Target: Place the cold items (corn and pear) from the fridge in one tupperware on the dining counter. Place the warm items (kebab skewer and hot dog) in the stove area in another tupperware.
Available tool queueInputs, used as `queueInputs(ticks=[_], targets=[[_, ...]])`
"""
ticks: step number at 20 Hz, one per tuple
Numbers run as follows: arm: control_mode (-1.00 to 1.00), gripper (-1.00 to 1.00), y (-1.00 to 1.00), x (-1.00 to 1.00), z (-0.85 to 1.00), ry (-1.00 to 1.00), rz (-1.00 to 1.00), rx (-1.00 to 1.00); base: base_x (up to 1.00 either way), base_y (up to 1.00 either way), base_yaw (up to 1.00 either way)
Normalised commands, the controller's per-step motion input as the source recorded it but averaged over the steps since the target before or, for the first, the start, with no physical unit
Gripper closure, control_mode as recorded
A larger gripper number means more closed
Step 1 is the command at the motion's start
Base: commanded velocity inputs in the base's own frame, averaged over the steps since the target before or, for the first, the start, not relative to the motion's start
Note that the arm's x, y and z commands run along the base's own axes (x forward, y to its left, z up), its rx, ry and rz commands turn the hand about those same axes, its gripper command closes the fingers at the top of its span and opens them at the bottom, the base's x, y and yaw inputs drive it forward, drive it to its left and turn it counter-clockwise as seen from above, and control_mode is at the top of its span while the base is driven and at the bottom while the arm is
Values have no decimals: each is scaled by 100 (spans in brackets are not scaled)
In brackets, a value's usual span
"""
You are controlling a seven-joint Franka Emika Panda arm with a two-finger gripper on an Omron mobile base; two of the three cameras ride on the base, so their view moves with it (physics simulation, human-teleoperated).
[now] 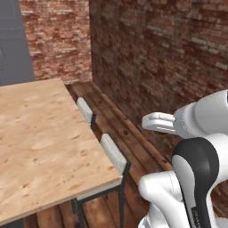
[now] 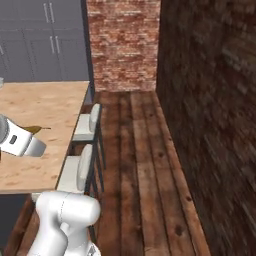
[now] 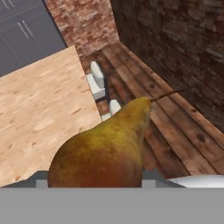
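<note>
Pear (image 3: 105,153) held near the counter (image 1: 40,138)
Hand view showed the fingers closed on it, stem toward two o'clock; base views showed stools (image 1: 113,153).

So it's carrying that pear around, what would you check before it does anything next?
1. Pear held in the fingers: ok, it sits right in front of the hand camera, stem pointing away.
2. Grip firm enough: cannot tell, the fingers are hidden behind the fruit.
3. Dining counter within sight: ok, the wood top lies to the left of the arm.
4. Tupperware to drop it in: cannot tell, none is in sight.
5. Stools clear of the arm: ok, they stand tucked at the counter's edge.
</note>
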Motion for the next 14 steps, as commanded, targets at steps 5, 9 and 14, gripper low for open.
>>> queueInputs(ticks=[5, 9, 14], targets=[[100, 100, 0, 0, 0, 0, 0, 0, 22, -100, -1], [100, 100, 0, 0, 0, 0, 0, 0, 48, -100, 0], [100, 100, 0, 0, 0, 0, 0, 0, 83, -100, 1]])
